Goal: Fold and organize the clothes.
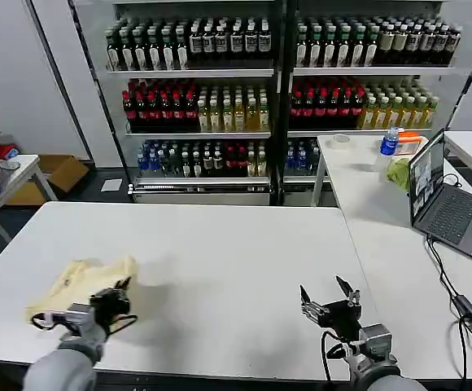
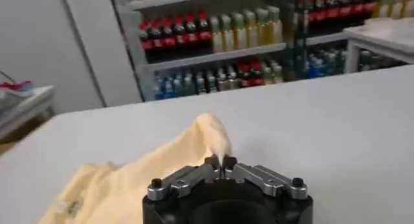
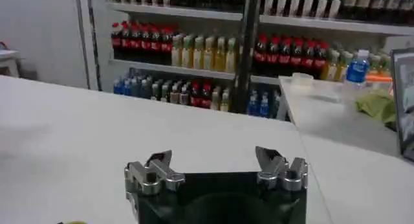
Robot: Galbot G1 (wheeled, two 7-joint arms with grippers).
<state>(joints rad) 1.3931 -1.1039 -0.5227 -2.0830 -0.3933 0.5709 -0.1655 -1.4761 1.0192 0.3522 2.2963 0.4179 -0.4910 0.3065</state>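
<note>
Nearby, left hand (image 2: 221, 162) pinches raised edge of crumpled cream T-shirt (image 1: 77, 285) at near-left of white desk (image 1: 220, 261). Right hand (image 1: 330, 298) hovers spread over bare near-right desk. Drink shelves (image 1: 277, 90) behind; laptop (image 1: 447, 199), yellow-green cloth (image 1: 399, 173) on side desk.

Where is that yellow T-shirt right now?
In the head view the T-shirt lies crumpled on the white table at the robot's near left, one edge pinched in the shut left claw, far from the open right claw.
</note>
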